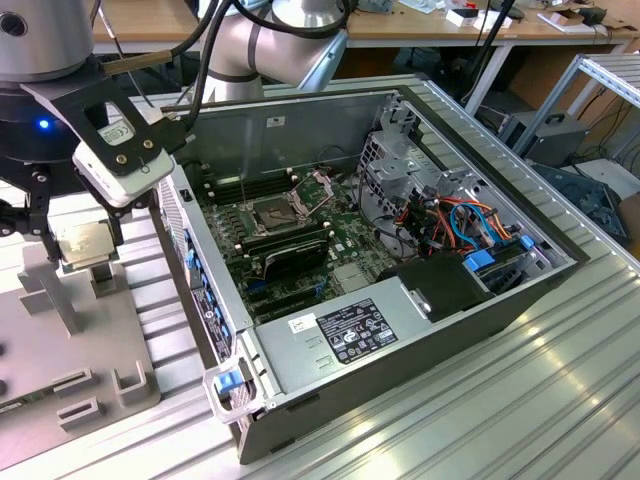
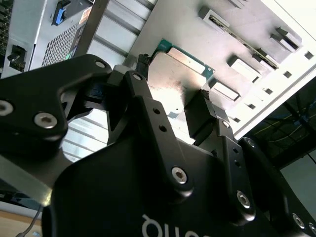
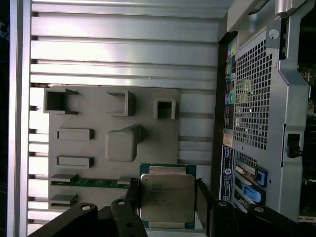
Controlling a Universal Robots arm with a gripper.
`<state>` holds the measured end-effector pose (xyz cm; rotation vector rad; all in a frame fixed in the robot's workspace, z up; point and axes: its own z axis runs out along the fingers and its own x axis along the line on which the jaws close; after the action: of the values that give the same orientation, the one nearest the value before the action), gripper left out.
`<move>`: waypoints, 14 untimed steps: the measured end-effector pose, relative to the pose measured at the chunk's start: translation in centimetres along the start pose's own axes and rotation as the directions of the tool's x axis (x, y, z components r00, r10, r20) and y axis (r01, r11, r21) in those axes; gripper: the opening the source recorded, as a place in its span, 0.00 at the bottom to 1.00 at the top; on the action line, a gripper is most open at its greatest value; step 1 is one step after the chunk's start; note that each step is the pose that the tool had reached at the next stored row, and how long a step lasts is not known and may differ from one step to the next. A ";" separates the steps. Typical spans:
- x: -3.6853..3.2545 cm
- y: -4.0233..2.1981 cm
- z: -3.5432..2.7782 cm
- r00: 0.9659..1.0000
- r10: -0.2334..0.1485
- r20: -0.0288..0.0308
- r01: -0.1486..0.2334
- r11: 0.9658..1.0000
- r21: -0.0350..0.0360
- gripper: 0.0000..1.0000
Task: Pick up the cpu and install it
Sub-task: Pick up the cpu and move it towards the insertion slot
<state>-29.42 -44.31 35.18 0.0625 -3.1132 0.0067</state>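
The cpu (image 1: 84, 243) is a small silvery square chip with a green rim. It hangs between the fingers of my gripper (image 1: 78, 240) at the exterior view's left, above the grey fixture plate (image 1: 95, 345) and outside the computer case. In both wrist views the black fingers (image 3: 132, 193) press on two opposite edges of the cpu (image 3: 167, 197) (image 2: 180, 74), so the gripper is shut on it. The bare grey pedestal (image 3: 121, 144) stands to the left of the chip. The dark square socket (image 1: 274, 212) sits on the green motherboard (image 1: 345, 240) with its metal frame raised.
The open computer case (image 1: 450, 330) lies on a ribbed aluminium table (image 1: 520, 420); its perforated rear wall (image 3: 252, 98) is beside the fixture plate. Inside are a power supply (image 1: 340, 335), coloured cables (image 1: 460, 220) and a long black card (image 1: 290, 258). A memory stick (image 3: 89, 182) rests on the plate.
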 end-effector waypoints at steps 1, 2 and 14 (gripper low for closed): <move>-0.01 0.00 0.00 1.000 0.000 0.000 0.000 1.000 0.000 0.55; -0.01 0.00 0.00 1.000 0.000 0.000 0.000 1.000 0.000 0.55; -1.64 -0.07 -0.77 1.000 0.000 0.000 0.000 1.000 0.000 0.55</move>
<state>-27.76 -44.31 35.91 0.0626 -3.1131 0.0071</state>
